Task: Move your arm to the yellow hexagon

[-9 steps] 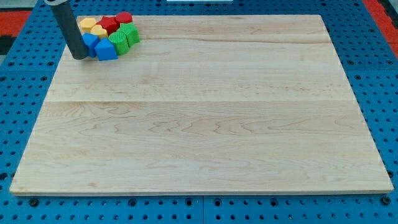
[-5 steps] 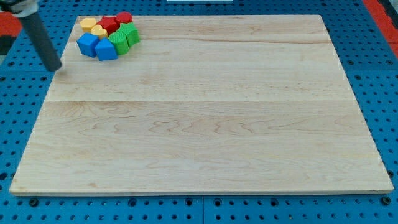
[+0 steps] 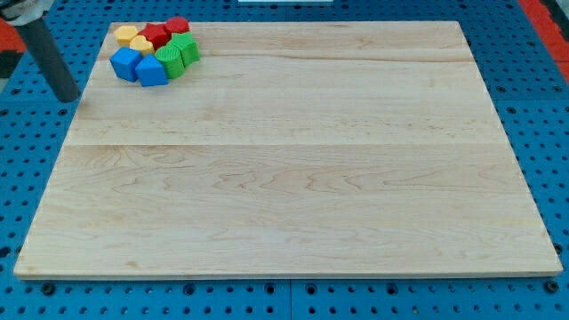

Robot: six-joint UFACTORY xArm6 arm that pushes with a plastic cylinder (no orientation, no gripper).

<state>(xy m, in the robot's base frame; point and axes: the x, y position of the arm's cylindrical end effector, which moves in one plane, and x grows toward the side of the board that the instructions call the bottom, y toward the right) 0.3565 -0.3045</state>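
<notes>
Pale wooden board (image 3: 293,169), coloured blocks (image 3: 156,51) clustered at its top-left corner

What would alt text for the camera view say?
My tip sits off the wooden board's left edge, left of and below a top-left cluster: yellow hexagon, other yellow, red, green and blue blocks.

Two yellow blocks (image 3: 132,37), two red blocks (image 3: 165,31), two green blocks (image 3: 177,54) and two blue blocks (image 3: 139,67) on one board (image 3: 293,178).
</notes>
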